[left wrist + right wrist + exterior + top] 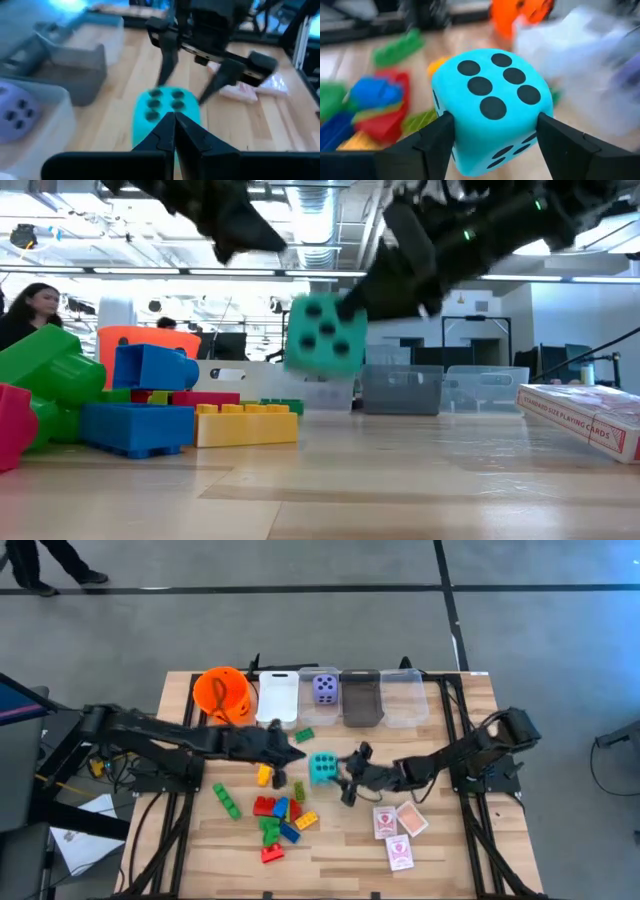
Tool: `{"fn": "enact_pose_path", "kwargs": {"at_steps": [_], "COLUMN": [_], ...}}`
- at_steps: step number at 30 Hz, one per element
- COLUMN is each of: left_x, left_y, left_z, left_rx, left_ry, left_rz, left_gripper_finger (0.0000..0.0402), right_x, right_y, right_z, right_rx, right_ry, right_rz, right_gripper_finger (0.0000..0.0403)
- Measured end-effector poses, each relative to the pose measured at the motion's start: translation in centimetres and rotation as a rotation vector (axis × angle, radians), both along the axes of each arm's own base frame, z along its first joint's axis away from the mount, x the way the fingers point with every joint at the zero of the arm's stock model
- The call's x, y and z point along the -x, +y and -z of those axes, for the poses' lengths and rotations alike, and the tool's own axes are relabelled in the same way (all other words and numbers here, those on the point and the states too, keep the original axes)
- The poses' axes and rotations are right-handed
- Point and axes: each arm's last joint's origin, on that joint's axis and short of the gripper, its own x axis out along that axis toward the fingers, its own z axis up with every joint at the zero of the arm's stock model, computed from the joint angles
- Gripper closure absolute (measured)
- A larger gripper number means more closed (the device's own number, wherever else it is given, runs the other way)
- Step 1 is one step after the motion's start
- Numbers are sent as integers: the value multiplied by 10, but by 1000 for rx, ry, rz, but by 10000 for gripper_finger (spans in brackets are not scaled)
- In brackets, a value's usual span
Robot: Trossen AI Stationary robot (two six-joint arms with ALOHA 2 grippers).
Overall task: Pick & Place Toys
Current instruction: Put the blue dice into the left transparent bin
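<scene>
The light wooden table carries a heap of coloured plastic building bricks. Above its middle, the right hand grasps a teal foam die with dark dots, lifted clear of the boards. The left hand is clenched tight just beside it.

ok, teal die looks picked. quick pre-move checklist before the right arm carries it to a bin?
1. Right gripper has the teal die between its fingers: ok.
2. Die off the table: ok, low view shows a gap under it.
3. Left gripper shut and holding nothing: ok.
4. Left gripper clear of the die: not ok, its tips sit right beside it.
5. Bin with the purple die already in it: ok, visible at the table's back edge.
6. Grip firmness: cannot tell.
</scene>
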Motion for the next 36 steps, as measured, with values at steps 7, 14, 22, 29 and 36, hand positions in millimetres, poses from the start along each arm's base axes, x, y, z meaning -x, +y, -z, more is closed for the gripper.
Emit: {"fn": "enact_pose_path", "kwargs": {"at_steps": [7,14,22,29,36], "left_x": [40,46,35,28,14], "left_y": [0,-6,-8,-9,-12], "left_z": [-28,-24,-8,7,31], "left_rx": [-45,-58,-49,-30,-52], "left_ry": [-32,23,108,203,312], "left_rz": [-73,-68,-87,-109,-109], "left_gripper_finger": [399,399,399,399,399], "right_x": [15,19,-11,-28,-19], "right_y": [-42,-109,-175,-163,-95], "right_z": [-58,-75,-68,-57,-77], "right_rx": [173,216,175,124,141], "right_ry": [-122,-133,-95,-9,43], "right_rz": [162,186,113,9,-31], "right_gripper_finger": [150,150,172,196,201]}}
